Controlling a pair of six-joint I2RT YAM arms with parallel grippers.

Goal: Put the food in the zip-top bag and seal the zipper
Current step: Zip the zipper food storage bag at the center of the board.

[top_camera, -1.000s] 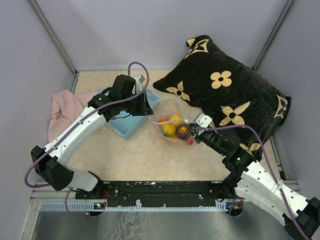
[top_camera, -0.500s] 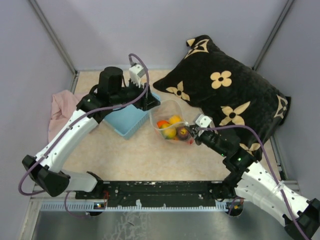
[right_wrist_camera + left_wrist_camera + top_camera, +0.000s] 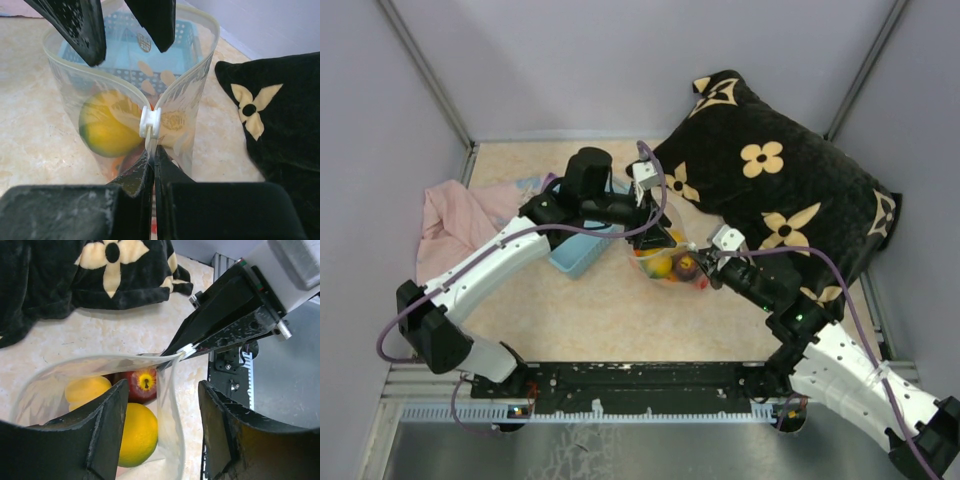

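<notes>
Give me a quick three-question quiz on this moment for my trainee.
1. True or false: the right gripper is shut on the zip-top bag's edge.
2. The left gripper is: A) open at the bag's mouth; B) shut, away from the bag; C) out of every view.
3. What colour is the zipper's slider?
Key: 1 true; 2 A; 3 white.

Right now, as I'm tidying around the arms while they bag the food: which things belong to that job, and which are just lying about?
Part of the job: zip-top bag; yellow fruit and red apple inside it; white zipper slider; right gripper pinching the bag's edge; left gripper open at its mouth.
Lying about: black flowered pillow; pink cloth; light-blue basket.
</notes>
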